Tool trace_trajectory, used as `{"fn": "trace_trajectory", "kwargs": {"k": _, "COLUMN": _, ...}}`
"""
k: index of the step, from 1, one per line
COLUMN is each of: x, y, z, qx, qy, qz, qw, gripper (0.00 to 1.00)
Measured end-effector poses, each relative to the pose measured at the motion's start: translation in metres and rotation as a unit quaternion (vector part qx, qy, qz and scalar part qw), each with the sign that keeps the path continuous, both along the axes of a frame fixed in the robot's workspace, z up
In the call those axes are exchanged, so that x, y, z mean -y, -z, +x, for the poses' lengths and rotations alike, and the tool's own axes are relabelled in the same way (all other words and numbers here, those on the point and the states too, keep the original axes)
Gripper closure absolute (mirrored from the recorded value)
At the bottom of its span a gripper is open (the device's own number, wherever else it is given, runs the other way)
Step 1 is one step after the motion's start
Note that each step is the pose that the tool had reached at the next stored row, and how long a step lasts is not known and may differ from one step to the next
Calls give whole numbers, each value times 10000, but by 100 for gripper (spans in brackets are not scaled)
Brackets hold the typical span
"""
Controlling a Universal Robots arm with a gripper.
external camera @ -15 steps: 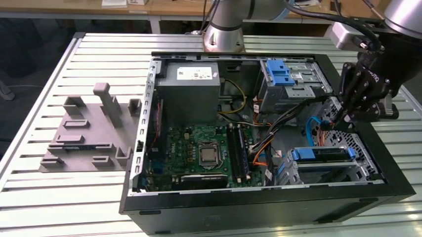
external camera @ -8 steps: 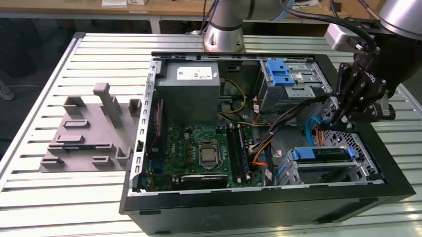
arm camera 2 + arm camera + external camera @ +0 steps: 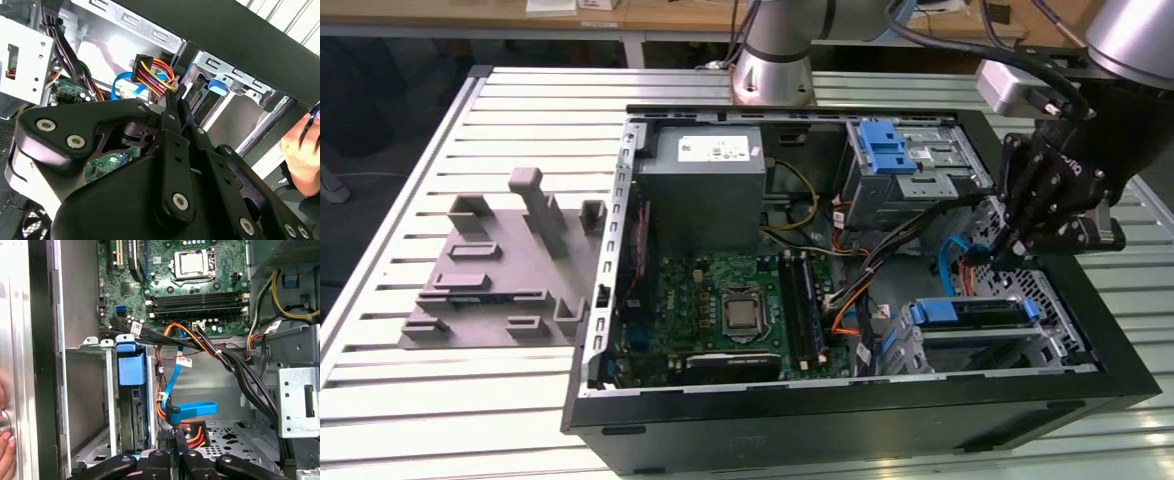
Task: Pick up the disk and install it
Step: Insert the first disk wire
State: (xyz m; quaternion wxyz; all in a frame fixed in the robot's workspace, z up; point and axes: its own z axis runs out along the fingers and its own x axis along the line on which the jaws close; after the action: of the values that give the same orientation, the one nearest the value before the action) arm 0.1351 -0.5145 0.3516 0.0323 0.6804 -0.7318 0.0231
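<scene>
The disk [image 3: 970,312] sits in the lower drive cage of the open computer case, at the exterior view's right, framed by blue carrier rails. The first wrist view shows the disk [image 3: 136,415] edge-on in its slot under a blue tab [image 3: 131,369]. My gripper [image 3: 1005,254] hangs inside the case just behind that cage, apart from the disk. In both wrist views the gripper [image 3: 172,439] [image 3: 176,97] is shut with its fingers together. Its tips are next to a black power connector with red, yellow and orange wires [image 3: 192,434].
A blue data cable [image 3: 192,409] and black cable bundles [image 3: 235,365] cross beside the gripper. The motherboard [image 3: 727,310], the grey power supply [image 3: 707,175] and an upper cage with a blue latch [image 3: 890,150] fill the case. A person's hand [image 3: 300,155] rests by the case wall. A grey fixture [image 3: 507,260] lies on the table.
</scene>
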Motion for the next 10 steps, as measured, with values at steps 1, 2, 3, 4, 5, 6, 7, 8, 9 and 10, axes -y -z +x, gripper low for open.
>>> {"fn": "trace_trajectory", "kwargs": {"k": 1, "x": 11, "y": 3, "z": -9, "qx": 3, "qy": -13, "qz": 0, "qw": 10000, "gripper": 84}}
{"fn": "trace_trajectory", "kwargs": {"k": 2, "x": 21, "y": 5, "z": -18, "qx": 6, "qy": -23, "qz": 0, "qw": 10000, "gripper": 84}}
{"fn": "trace_trajectory", "kwargs": {"k": 3, "x": 32, "y": 6, "z": -28, "qx": 10, "qy": -32, "qz": 0, "qw": 10000, "gripper": 84}}
{"fn": "trace_trajectory", "kwargs": {"k": 4, "x": 47, "y": 8, "z": -37, "qx": 14, "qy": -39, "qz": 1, "qw": 10000, "gripper": 84}}
{"fn": "trace_trajectory", "kwargs": {"k": 5, "x": 65, "y": 10, "z": -43, "qx": 18, "qy": -45, "qz": 1, "qw": 10000, "gripper": 84}}
{"fn": "trace_trajectory", "kwargs": {"k": 6, "x": 85, "y": 12, "z": -47, "qx": 20, "qy": -49, "qz": 3, "qw": 10000, "gripper": 84}}
{"fn": "trace_trajectory", "kwargs": {"k": 7, "x": 105, "y": 13, "z": -48, "qx": 22, "qy": -53, "qz": 4, "qw": 10000, "gripper": 84}}
{"fn": "trace_trajectory", "kwargs": {"k": 8, "x": 123, "y": 13, "z": -48, "qx": 22, "qy": -55, "qz": 4, "qw": 10000, "gripper": 84}}
{"fn": "trace_trajectory", "kwargs": {"k": 9, "x": 136, "y": 14, "z": -48, "qx": 22, "qy": -56, "qz": 4, "qw": 10000, "gripper": 84}}
{"fn": "trace_trajectory", "kwargs": {"k": 10, "x": 147, "y": 15, "z": -48, "qx": 22, "qy": -57, "qz": 5, "qw": 10000, "gripper": 84}}
